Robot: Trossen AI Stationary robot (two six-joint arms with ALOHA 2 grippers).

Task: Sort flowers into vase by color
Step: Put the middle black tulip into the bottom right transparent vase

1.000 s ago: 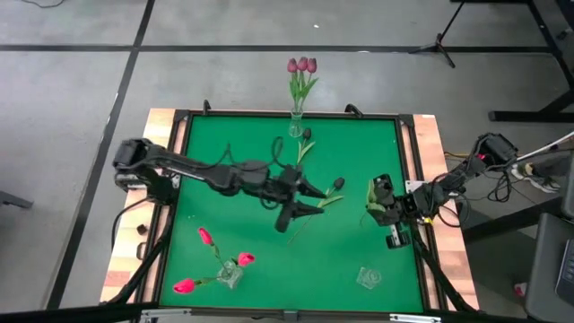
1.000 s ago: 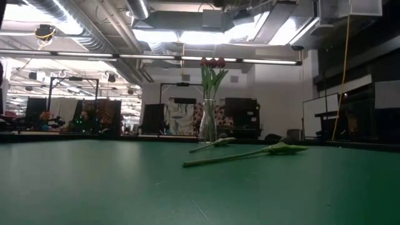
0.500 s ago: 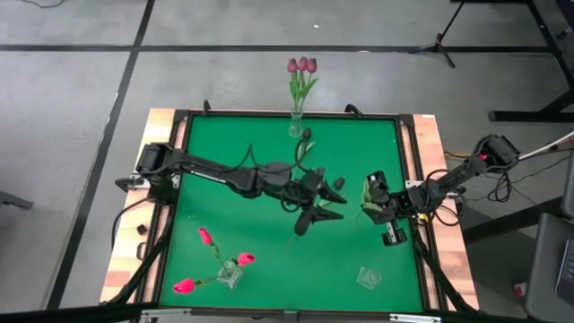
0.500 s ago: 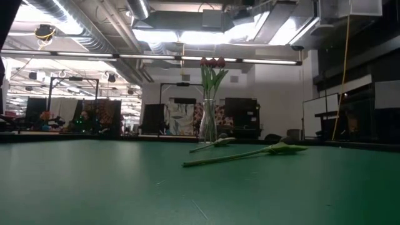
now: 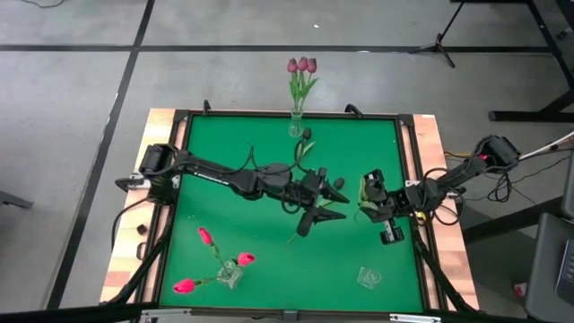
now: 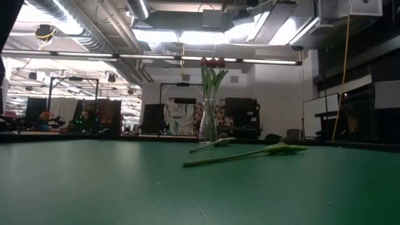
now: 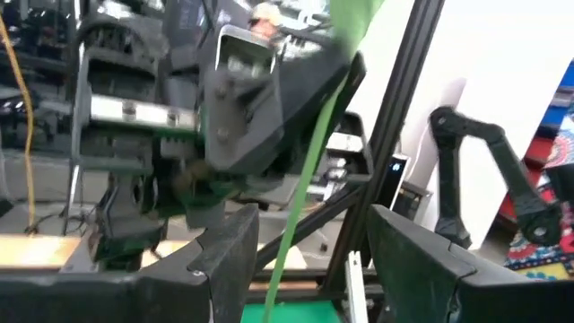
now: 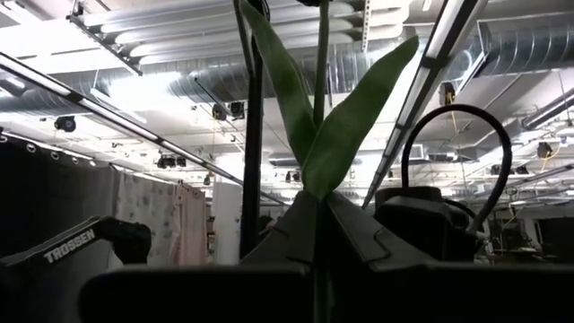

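My right gripper [image 5: 364, 199] is over the table's right middle, shut on a tulip [image 8: 334, 135] with two green leaves; its head does not show. My left gripper [image 5: 335, 199] faces it from the left, open. In the left wrist view the held tulip's stem [image 7: 309, 161] shows between the left gripper's [image 7: 309, 238] fingers, but it is still beyond their tips. Two dark-headed tulips lie flat on the green mat, one under the left arm [image 5: 305, 226] [image 6: 244, 155], one near the far vase [image 5: 303, 148] [image 6: 212, 143]. My right gripper pinches the tulip's stem [image 8: 319, 211] between its two fingers, just below where the leaves split. The stem stands along the fingers and the leaves rise past their ends. The tulip is lifted clear of the mat.
A glass vase [image 5: 296, 126] at the far edge holds three mauve-pink tulips [image 5: 302, 65]. A vase [image 5: 230, 274] near the left front holds three pink-red tulips. An empty glass vase [image 5: 368, 278] stands near the right front. The raised frame [image 5: 408, 161] borders the mat.
My left gripper has moved toward the table's right, closer to the right gripper, but the held stem is still beyond its fingertips. My right gripper has shifted a little toward the table's left with its tulip. The two tulips on the mat have stayed where they were.
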